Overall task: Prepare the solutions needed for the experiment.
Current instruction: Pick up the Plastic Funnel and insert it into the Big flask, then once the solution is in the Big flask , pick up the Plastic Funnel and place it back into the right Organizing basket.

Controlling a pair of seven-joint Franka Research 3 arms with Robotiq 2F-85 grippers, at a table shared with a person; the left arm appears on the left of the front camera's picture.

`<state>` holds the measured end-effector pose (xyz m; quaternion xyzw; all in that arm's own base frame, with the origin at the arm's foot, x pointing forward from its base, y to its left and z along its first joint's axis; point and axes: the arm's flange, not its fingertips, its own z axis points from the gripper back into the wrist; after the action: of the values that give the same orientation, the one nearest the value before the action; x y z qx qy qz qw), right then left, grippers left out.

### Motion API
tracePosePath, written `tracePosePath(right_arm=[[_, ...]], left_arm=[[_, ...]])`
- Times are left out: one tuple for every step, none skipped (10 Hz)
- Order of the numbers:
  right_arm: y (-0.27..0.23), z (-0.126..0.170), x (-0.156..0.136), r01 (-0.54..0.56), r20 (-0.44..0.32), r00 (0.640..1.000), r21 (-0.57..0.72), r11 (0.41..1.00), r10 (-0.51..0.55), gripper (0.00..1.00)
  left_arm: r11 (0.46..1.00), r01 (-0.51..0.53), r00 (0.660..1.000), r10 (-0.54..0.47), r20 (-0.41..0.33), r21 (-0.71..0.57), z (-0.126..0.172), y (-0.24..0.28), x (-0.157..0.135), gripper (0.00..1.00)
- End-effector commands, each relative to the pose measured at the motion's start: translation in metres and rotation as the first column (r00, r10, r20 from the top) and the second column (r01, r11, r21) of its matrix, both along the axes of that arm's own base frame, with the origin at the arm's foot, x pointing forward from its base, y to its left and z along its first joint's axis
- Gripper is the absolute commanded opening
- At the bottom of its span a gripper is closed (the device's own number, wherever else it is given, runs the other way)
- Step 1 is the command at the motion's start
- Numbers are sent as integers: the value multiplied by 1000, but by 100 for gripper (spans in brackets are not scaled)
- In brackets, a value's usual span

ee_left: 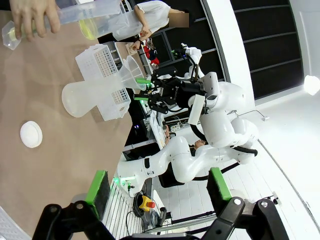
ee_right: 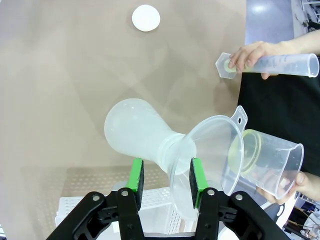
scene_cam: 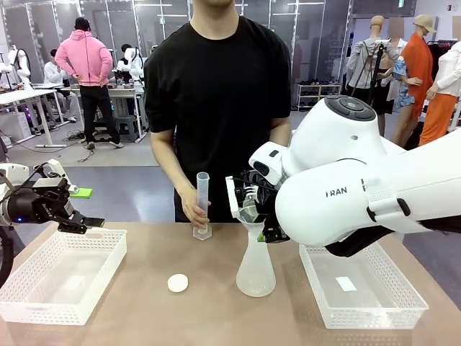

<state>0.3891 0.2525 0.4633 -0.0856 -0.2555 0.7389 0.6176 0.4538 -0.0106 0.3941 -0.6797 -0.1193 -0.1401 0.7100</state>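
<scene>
Fingers point(ee_right: 136, 182) of the right gripper point(ee_right: 166, 170), half-parted and loose around the clear plastic funnel point(ee_right: 212, 145) between them, could snag its rim on withdrawal, toppling the frosted conical flask point(ee_right: 132, 132).

— What is covered in the front view?
— The beaker point(ee_right: 272, 167) and the hand point(ee_right: 295, 185) under it are hidden there by the right arm point(scene_cam: 360, 187), and the funnel point(scene_cam: 251, 225) is partly masked. The left arm point(scene_cam: 29, 202) is cut by the left edge.
— And at the right wrist?
— That hand is clipped by the right edge. The measuring cylinder point(ee_right: 280, 65) is marked too finely to be read, so the amount of the solutions point(ee_right: 244, 152) cannot be told.
</scene>
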Motion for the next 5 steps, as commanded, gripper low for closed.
tracePosePath(right_arm=[[0, 2, 0, 0, 6, 1000, 4, 1000, 0, 48], [0, 2, 0, 0, 6, 1000, 4, 1000, 0, 48], [0, 2, 0, 0, 6, 1000, 4, 1000, 0, 48], [0, 2, 0, 0, 6, 1000, 4, 1000, 0, 48], [0, 2, 0, 0, 6, 1000, 4, 1000, 0, 48]], left_arm=[[1000, -6, 1000, 6, 8, 9, 3, -1, 1, 100], [1000, -6, 1000, 6, 8, 9, 3, -1, 1, 100], [1000, -6, 1000, 6, 8, 9, 3, -1, 1, 100], [1000, -6, 1000, 6, 8, 9, 3, -1, 1, 100], [1000, -6, 1000, 6, 8, 9, 3, -1, 1, 100]])
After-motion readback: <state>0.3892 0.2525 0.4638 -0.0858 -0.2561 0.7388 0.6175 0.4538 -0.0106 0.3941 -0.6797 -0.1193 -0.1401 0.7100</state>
